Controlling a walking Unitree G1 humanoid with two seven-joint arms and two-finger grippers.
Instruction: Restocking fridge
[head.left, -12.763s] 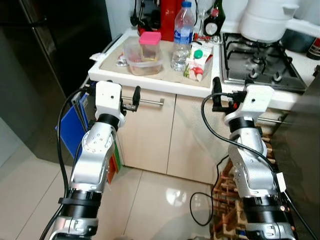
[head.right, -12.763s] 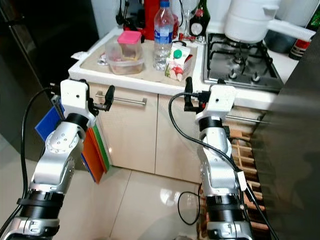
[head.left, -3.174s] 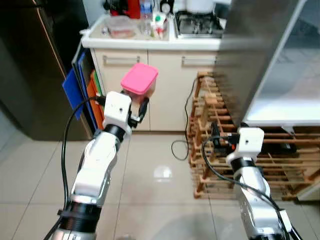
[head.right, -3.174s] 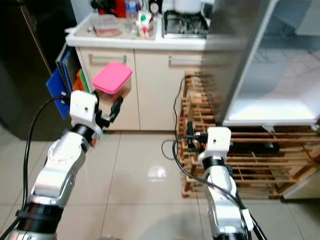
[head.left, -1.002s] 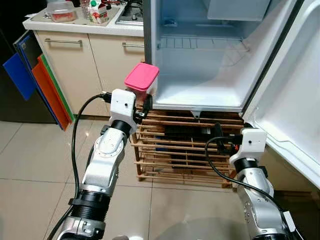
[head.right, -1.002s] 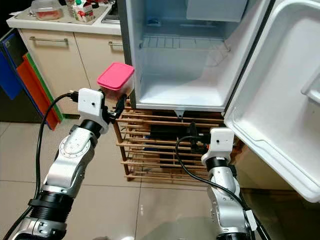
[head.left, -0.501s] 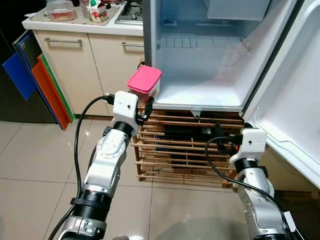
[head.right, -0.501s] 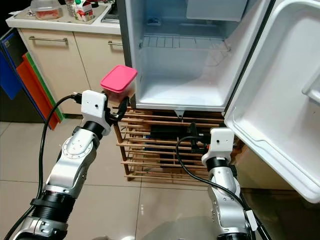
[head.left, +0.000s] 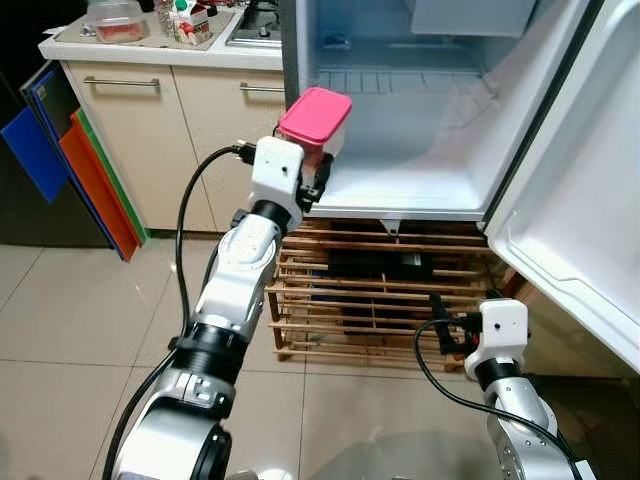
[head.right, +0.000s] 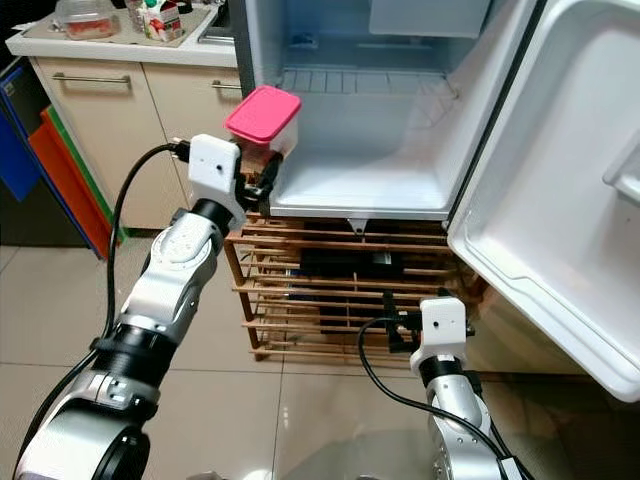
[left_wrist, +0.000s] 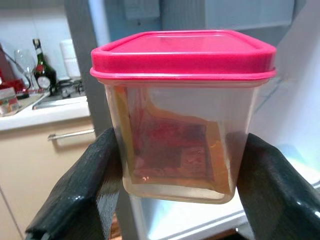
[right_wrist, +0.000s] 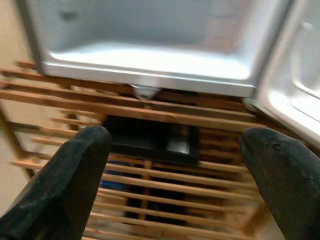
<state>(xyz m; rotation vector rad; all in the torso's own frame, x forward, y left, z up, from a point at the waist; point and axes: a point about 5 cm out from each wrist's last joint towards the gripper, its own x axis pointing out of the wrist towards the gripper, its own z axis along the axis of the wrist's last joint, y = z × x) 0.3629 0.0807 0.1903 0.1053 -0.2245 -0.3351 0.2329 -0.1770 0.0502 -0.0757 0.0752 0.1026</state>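
A clear tub with a pink lid (head.left: 316, 118) holds reddish food and stays upright between the black fingers (left_wrist: 85, 195) of my left gripper (head.left: 316, 172), which is shut on it. The tub hangs at the left front edge of the open fridge (head.left: 420, 185), just above the lip of its white bottom shelf. In the left wrist view the tub (left_wrist: 177, 115) has the fridge's open inside right behind it. My right gripper (head.left: 441, 326) hangs low before the wooden rack (right_wrist: 150, 170), open, nothing between its fingers (right_wrist: 65, 195).
The fridge door (head.left: 590, 200) stands open on the right, close above my right arm. A wooden rack (head.left: 350, 290) with a black box (head.left: 380, 265) sits under the fridge. Back left, a counter (head.left: 150, 45) bears a tub and cartons; coloured boards (head.left: 60, 160) lean beside it.
My left arm has carried the pink-lidded tub forward and to the right, closer in at the fridge's left front edge. My right arm has dropped lower.
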